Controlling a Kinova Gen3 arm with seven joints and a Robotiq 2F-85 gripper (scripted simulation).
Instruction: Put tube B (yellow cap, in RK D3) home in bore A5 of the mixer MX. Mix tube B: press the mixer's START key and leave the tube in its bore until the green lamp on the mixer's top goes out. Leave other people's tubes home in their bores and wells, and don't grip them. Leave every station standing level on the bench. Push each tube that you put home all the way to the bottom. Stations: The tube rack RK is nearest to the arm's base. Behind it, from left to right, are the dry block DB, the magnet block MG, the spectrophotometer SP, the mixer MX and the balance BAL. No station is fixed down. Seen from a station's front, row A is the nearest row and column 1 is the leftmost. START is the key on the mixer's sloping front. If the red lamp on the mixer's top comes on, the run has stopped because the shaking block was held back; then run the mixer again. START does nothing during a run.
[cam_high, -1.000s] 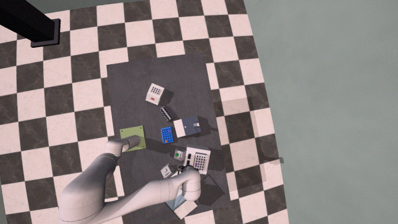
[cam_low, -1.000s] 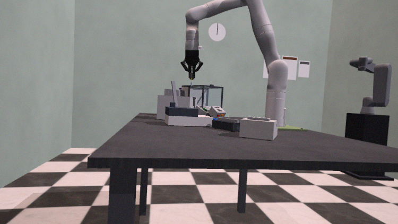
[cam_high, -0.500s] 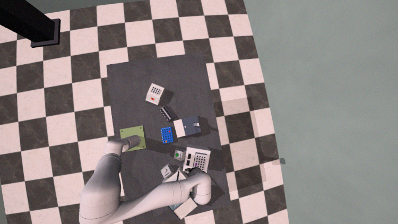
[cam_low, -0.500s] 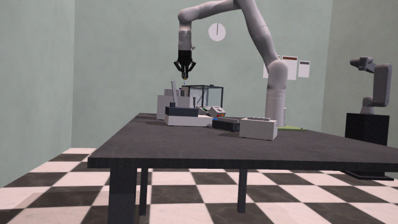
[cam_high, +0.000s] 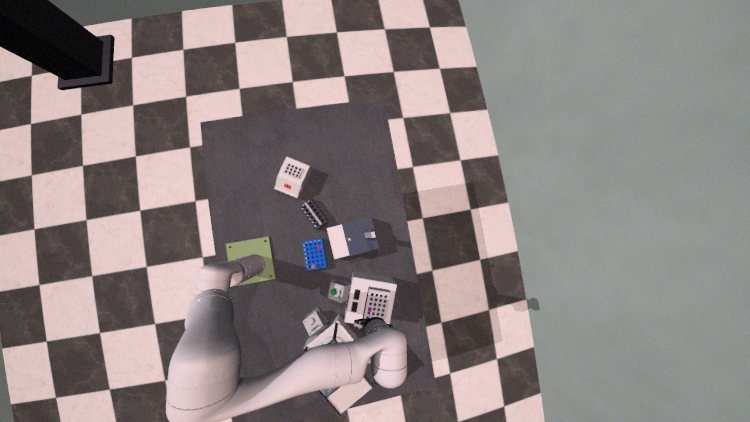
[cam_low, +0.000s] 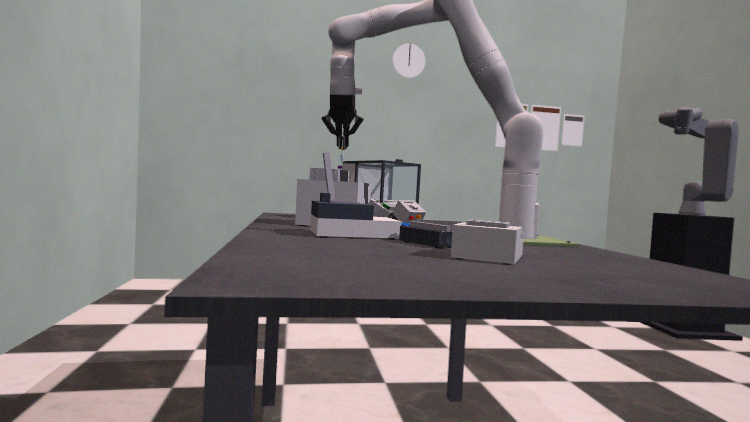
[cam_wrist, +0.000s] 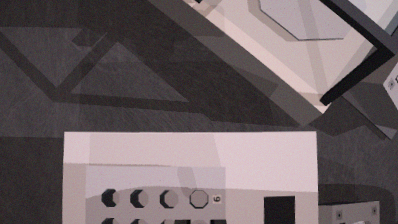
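One yellow-capped tube hung from the closed end effector

Well to the left of the end effector (cam_high: 359, 323) (cam_low: 341, 146) stood the dry block (cam_high: 291, 179) (cam_low: 485, 244), then, closer to it, the magnet block (cam_high: 314, 214) (cam_low: 424, 235) and the spectrophotometer (cam_high: 338, 241) (cam_low: 356, 228). The blue tube rack (cam_high: 314, 254) (cam_low: 405, 224) sat to its left too, nearer the arm's base. Directly beneath it was the mixer (cam_high: 356, 285) (cam_low: 308, 202) (cam_wrist: 270, 150), with a purple cap (cam_high: 369, 309) (cam_low: 339, 166) in its block. The fingers gripped tube B (cam_low: 341, 156) at the cap, upright and above the bores. To the right stood the balance (cam_high: 346, 396) (cam_low: 383, 181) (cam_wrist: 240, 47).

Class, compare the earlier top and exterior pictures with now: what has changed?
The claw moved away from the arm's base, rightward in the top view, carrying tube B. Nothing was released. The mixer stayed put.
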